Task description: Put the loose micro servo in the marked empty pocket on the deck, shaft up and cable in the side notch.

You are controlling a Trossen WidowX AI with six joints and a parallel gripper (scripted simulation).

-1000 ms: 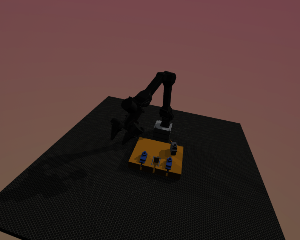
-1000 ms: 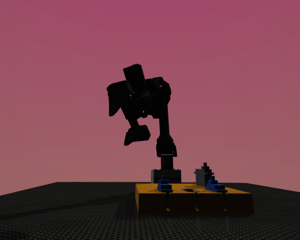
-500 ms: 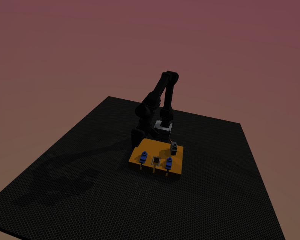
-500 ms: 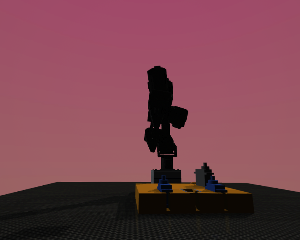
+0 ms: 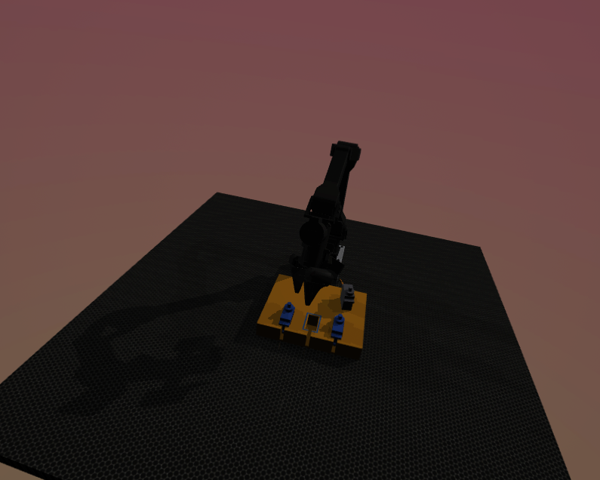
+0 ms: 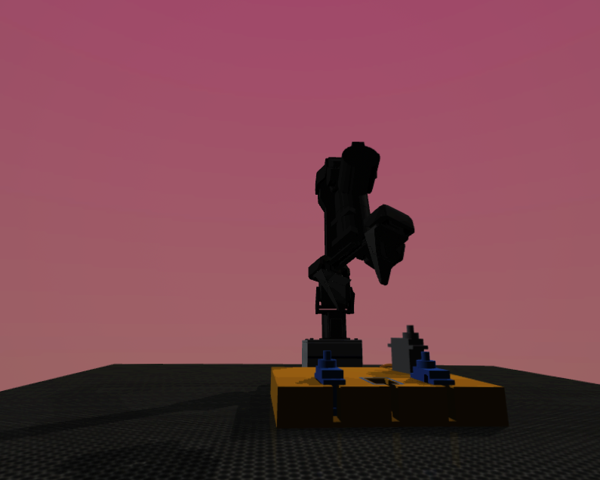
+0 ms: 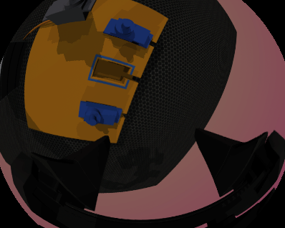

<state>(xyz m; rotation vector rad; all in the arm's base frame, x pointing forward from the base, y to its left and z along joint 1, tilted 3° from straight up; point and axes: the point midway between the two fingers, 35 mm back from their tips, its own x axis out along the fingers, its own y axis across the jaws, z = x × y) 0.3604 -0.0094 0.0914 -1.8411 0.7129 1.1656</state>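
Note:
The loose grey micro servo (image 5: pixel 347 298) (image 6: pixel 403 355) (image 7: pixel 70 14) stands upright on the orange deck (image 5: pixel 352 331) (image 6: pixel 364 405) (image 7: pixel 44 89), shaft up, at its back right in the top view. Its orange cable (image 7: pixel 36 29) runs off behind it. The marked pocket (image 5: pixel 313 321) (image 7: pixel 109 70) is empty, inside a blue-grey outline, with its notch at the deck's front edge. My gripper (image 5: pixel 303 298) (image 6: pixel 361 296) (image 7: pixel 153 137) is wide open and empty, above the deck and tilted. The servo is outside its fingers, at the top left of the wrist view.
Two blue servos sit in the deck on either side of the pocket, the left one (image 5: pixel 287 314) (image 6: pixel 330 371) (image 7: pixel 99 113) and the right one (image 5: pixel 337 326) (image 6: pixel 430 373) (image 7: pixel 128 33). The arm's base (image 6: pixel 332 352) is behind the deck. The dark mat (image 5: pixel 186 309) lies under everything.

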